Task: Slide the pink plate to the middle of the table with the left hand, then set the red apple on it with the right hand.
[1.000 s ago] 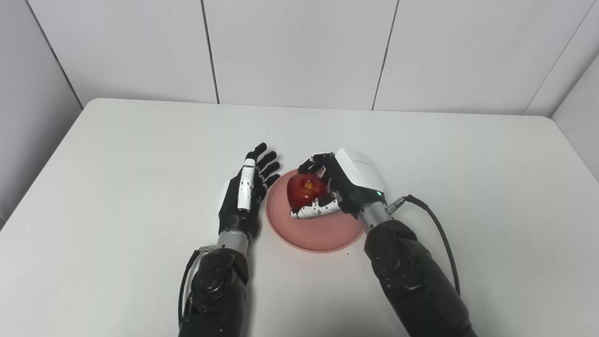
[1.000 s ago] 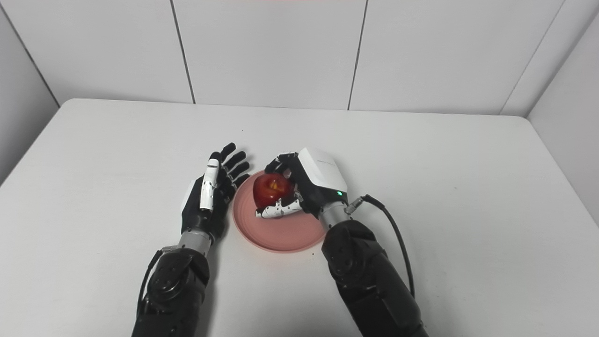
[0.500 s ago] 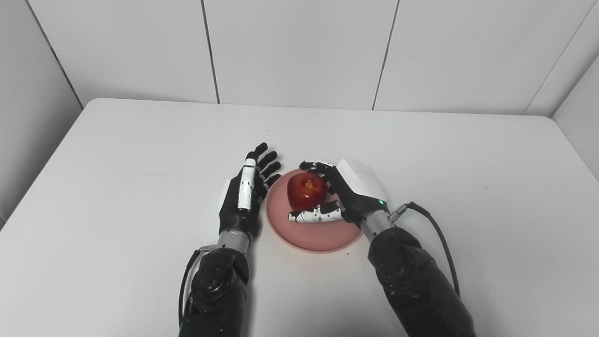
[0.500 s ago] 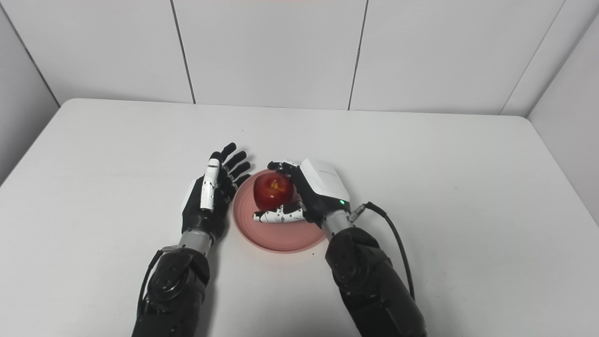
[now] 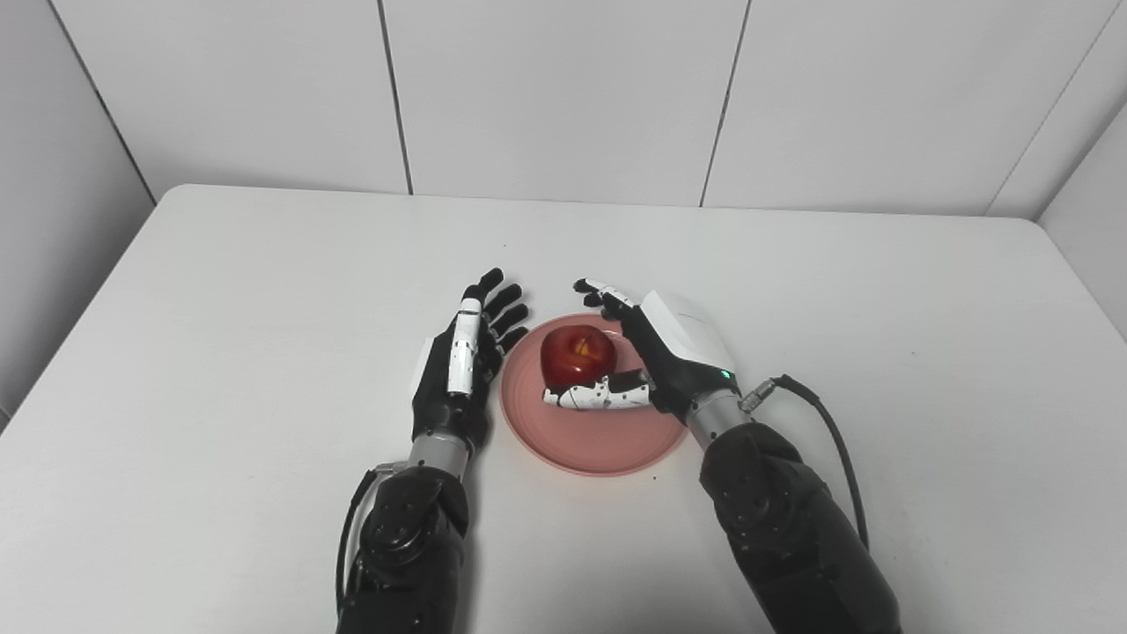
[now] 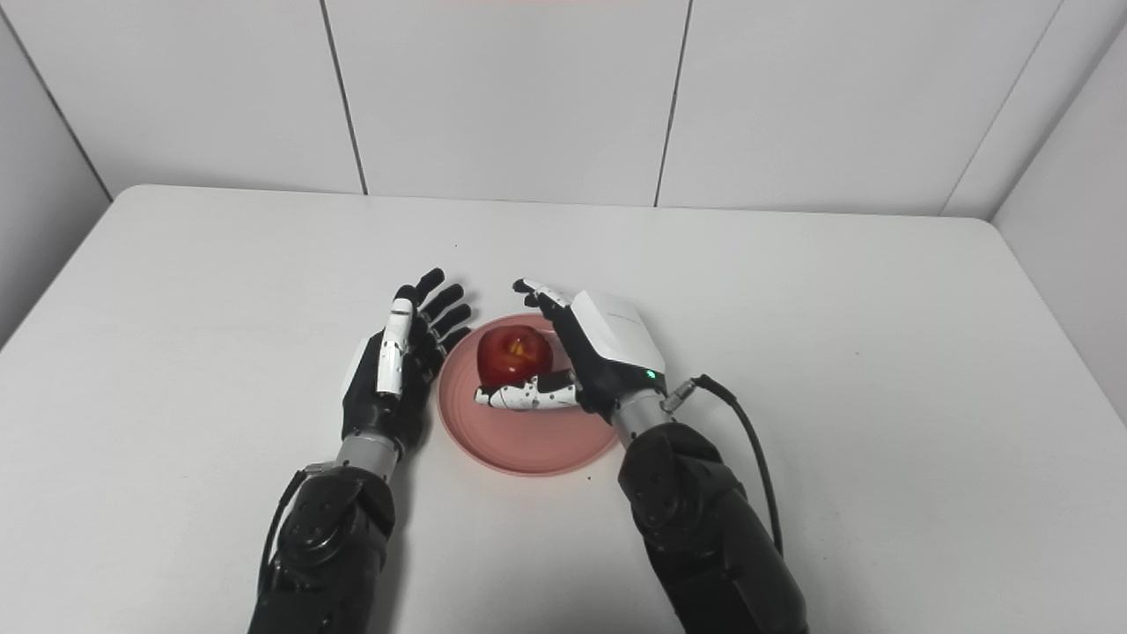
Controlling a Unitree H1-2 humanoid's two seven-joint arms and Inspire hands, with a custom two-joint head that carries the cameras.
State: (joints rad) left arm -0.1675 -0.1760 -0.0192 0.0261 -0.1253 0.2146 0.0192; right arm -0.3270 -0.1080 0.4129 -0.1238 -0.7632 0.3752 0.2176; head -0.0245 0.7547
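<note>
Left hand (image 5: 458, 370) at 9 o'clock of the pink plate (image 5: 607, 440), just beside its rim; palm-side edge toward the plate, fingers apart and straight, holding nothing. Whether the fingertips touch the rim — cannot tell.

Pink plate flat on the white surface (image 5: 220, 308), roughly mid-width and somewhat toward the near edge. Slide step judged done.

Red apple (image 5: 578, 356) resting on the plate, in the plate's far half toward 12 o'clock, stem dimple up. Appears to sit on its own weight.

Right hand (image 5: 656, 357) at 3 o'clock of the apple, released: fingers spread wide and extended past the apple toward 11 o'clock, not wrapped on it; thumb (image 5: 594, 396) lying low across the plate at 6 o'clock of the apple, very close to or just touching its base. No grip visible.

Progress judged near complete — apple placed, hold let go. Left to do, by appearance: draw the right hand clear toward 4 o'clock without nudging the fruit, thumb being the part most likely to catch it.

Surroundings: black cable (image 5: 828, 431) looping from the right wrist over the surface at 4 o'clock of the plate; pale panelled wall (image 5: 563, 88) behind. Nothing else on the surface; nothing standing in the way of a withdrawal.
</note>
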